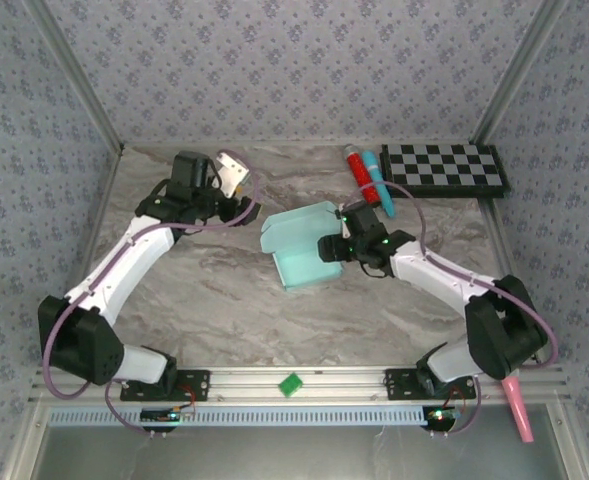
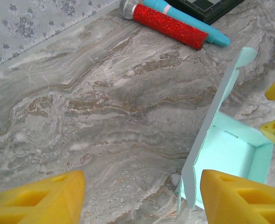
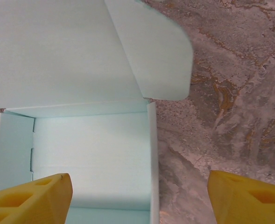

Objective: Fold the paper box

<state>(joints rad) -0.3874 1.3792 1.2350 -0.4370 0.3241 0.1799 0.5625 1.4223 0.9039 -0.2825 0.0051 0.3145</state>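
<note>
A red microphone [image 1: 358, 170] and a blue microphone [image 1: 379, 185] (side by side) lie beside the checkerboard [image 1: 444, 168].

Lab booth: patterned panels [image 1: 294, 70], aluminium frame [image 1: 304, 380], checkerboard [image 1: 444, 168].

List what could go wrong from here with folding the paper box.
1. The right gripper is open astride the side wall of the paper box; closing there may crease the thin card.
2. The left gripper is open over bare table, off the box, so nothing braces it; a push may slide it.
3. The red microphone and blue microphone lie close behind; a sliding box could hit them.
</note>
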